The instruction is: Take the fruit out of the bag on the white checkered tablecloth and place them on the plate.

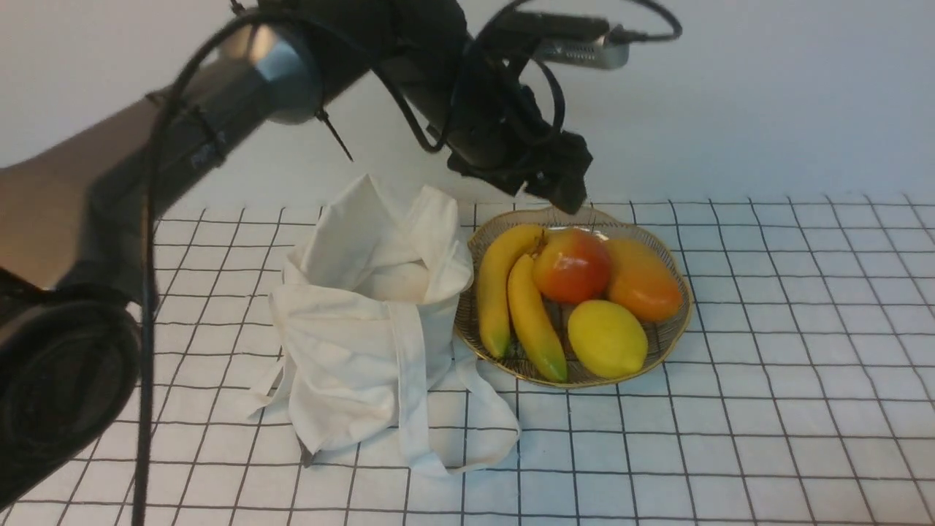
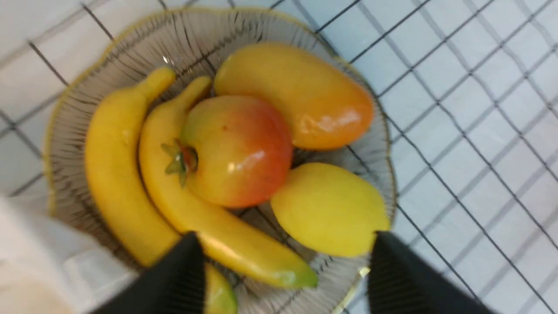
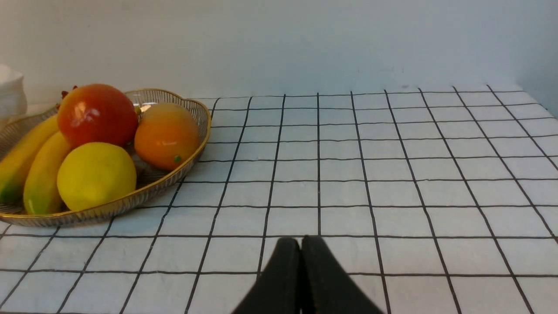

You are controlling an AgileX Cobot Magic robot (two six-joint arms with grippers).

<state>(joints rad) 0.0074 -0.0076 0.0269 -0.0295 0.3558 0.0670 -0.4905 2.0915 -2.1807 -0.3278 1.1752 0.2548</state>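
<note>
A soft white cloth bag (image 1: 350, 329) slumps in creases on the white checkered tablecloth (image 1: 789, 365), its mouth open and 1 long strap looped flat toward the camera. What lies inside is hard to make out. Its right side presses against the plate (image 1: 666, 334), a shallow golden-brown dish of woven wire with a wavy rim, and hides part of that rim. On the plate lie 2 smooth yellow bananas (image 1: 495, 292) with green tips. Next comes the fruit (image 1: 571, 264), round, glossy and red-orange, touching the nearer banana. An oblong orange mango (image 1: 643, 281) lies to its right and a matte yellow lemon (image 1: 606, 338) in front. The left gripper (image 1: 568, 196) hangs above the plate's far rim, its dark fingers (image 2: 174, 279) spread wide, holding and touching nothing. The right gripper (image 3: 301, 257), seen only from its wrist camera, sits low over the cloth right of the plate with its 2 fingers pressed together, empty.
</note>
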